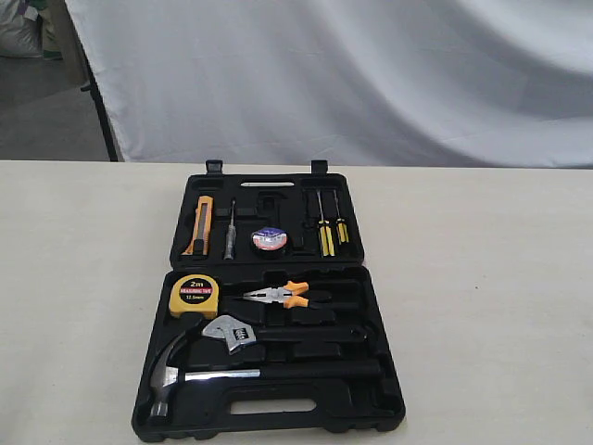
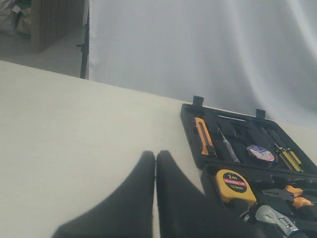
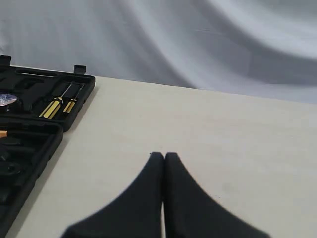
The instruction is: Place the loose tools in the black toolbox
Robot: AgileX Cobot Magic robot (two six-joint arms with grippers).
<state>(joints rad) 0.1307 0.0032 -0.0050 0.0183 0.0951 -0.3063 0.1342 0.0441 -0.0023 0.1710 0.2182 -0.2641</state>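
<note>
Some of toolbox point(image 3: 79, 99) cropped, wrist views

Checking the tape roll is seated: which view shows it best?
Exterior view: the tape roll shows whole, from above. Left wrist shows it obliquely; right wrist only a sliver at the edge.

Yellow tape measure point(image 1: 194, 295), orange-sleeved pliers point(image 1: 283, 296), pale table point(image 1: 482, 278)

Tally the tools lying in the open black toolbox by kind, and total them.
Claw hammer: 1
Adjustable wrench: 1
Tape roll: 1
Tape measure: 1
Pliers: 1
Orange utility knife: 1
Yellow-handled screwdrivers: 2
Thin silver-tipped tool: 1
Total: 9
</note>
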